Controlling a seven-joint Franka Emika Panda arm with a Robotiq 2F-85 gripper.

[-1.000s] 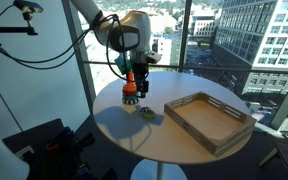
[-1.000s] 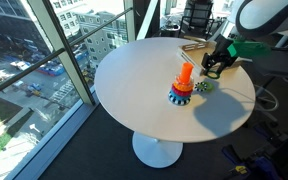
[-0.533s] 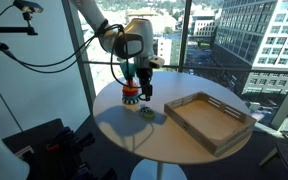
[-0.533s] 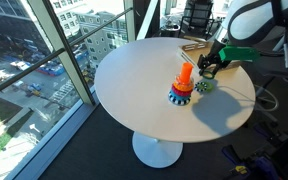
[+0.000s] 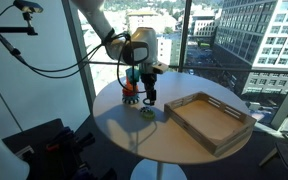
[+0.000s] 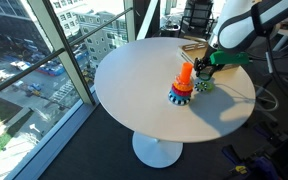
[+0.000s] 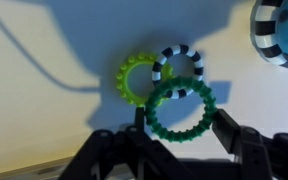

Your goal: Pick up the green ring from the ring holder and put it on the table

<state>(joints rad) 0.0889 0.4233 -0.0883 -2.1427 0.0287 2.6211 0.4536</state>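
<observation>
One knobbly dark green ring point(image 7: 181, 134).

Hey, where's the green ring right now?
In the wrist view the green ring sits at lower centre, gripped between the fingers of the tool, overlapping the yellow ring and the striped ring on the white table.

Setting: high-rise office. Floor-to-ceiling windows point(image 5: 199, 45) overlook neighbouring towers point(image 5: 274, 40) (street point(image 6: 29, 75) far below); office chair point(image 6: 196, 14) behind round white surface point(image 6: 134, 70).
</observation>
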